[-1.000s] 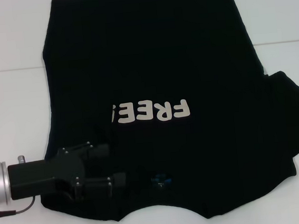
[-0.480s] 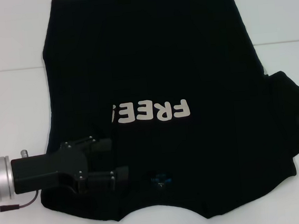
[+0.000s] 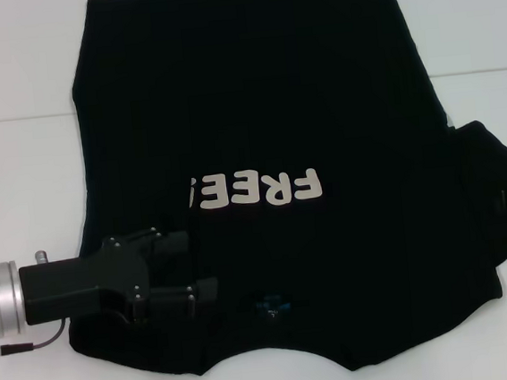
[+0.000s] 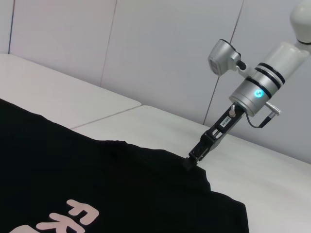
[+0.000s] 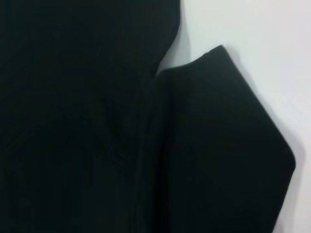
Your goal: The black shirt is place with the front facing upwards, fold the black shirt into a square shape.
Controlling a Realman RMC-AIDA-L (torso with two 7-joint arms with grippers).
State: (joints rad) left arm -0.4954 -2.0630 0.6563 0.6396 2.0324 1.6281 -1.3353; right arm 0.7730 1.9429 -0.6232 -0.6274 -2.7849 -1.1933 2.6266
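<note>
Black shirt [image 3: 255, 109] lies spread flat on the white worktop [image 3: 19, 177], front up, neck end toward the robot. Cream "FREE!" lettering [image 3: 258, 189] reads upside down in the head view. Small blue label [image 3: 272, 305] sits at the neckline near the near edge. The shirt's left side runs straight with no sleeve sticking out; the right sleeve [image 3: 496, 193] juts out flat on the worktop.

Left pincer [image 3: 198, 267] reaches in from the left, over the shirt's near left shoulder area, beside the label and below the lettering. Its two fingers [image 3: 171, 245] stand apart with dark cloth showing between them; whether they touch the cloth cannot be told against black on black.

Right pincer [image 4: 187, 164] is down at the outer edge of the right sleeve, its tip touching the cloth as seen from the left wrist view. It is narrow and dark there, so whether it pinches the sleeve edge or is merely set on it cannot be told. Right wrist view shows the sleeve [image 5: 218, 145] and body of the shirt against bare worktop [image 5: 252, 29].
</note>
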